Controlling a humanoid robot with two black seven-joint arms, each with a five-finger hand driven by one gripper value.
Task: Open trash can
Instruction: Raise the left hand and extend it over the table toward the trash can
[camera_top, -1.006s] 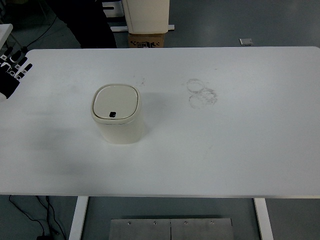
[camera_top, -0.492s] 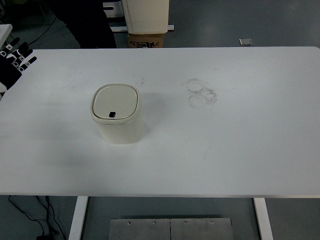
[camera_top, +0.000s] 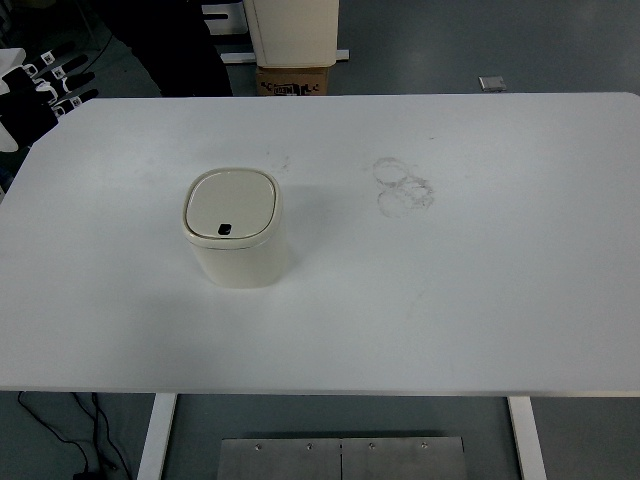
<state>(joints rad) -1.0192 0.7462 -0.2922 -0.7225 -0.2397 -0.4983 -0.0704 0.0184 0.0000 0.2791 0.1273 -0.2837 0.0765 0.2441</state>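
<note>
The trash can (camera_top: 235, 227) stood lid-closed on the white worktop (camera_top: 450, 300), left of centre, well apart from the left hand (camera_top: 35, 95), whose fingers (camera_top: 70, 80) were spread at the far-left corner.

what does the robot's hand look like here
Only the left hand shows, at the top-left corner: a black hand whose fingers carry white segments or plates with small dark markings. The rest of the arm is cut off by the picture's edge. The right hand is out of view.

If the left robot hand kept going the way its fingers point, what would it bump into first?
Probably nothing on the table. The left robot hand points up and to the right, past the table's far corner, away from the trash can. Depth is hard to judge.
</note>
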